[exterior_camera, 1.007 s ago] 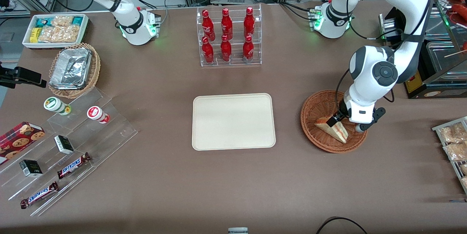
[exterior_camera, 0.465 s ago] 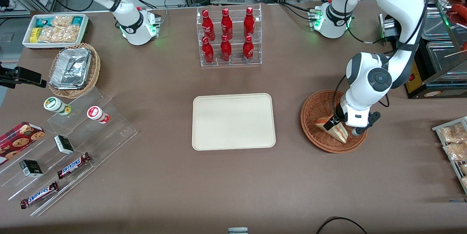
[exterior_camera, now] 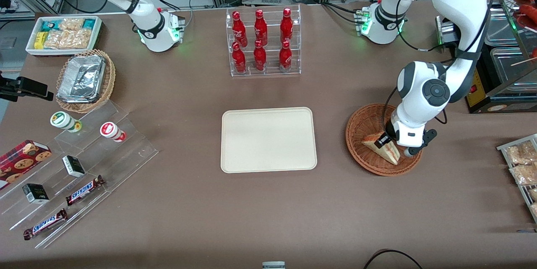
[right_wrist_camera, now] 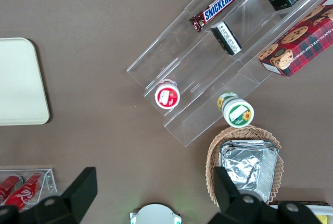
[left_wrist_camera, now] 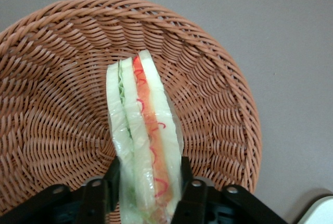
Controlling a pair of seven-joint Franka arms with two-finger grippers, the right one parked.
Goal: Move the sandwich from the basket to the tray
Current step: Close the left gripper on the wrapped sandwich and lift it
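The sandwich (exterior_camera: 386, 150), a wedge of white bread with orange-red and green layers, lies in the reddish-brown wicker basket (exterior_camera: 359, 131) at the working arm's end of the table. My left gripper (exterior_camera: 385, 139) is down in the basket. In the left wrist view its two black fingers press the two bread faces of the sandwich (left_wrist_camera: 143, 125), shut on it, with the basket (left_wrist_camera: 52, 78) weave under it. The cream tray (exterior_camera: 268, 139) sits at the table's middle, beside the basket, with nothing on it; its corner also shows in the right wrist view (right_wrist_camera: 21, 78).
A clear rack of red bottles (exterior_camera: 263, 42) stands farther from the front camera than the tray. Snack packets (exterior_camera: 520, 164) lie at the working arm's table edge. A tan basket with foil containers (exterior_camera: 84, 79) and clear stepped shelves (exterior_camera: 79, 168) stand toward the parked arm's end.
The gripper has shifted a little toward the tray and come down over the sandwich, its fingers now at both bread faces. The sandwich stays in the basket.
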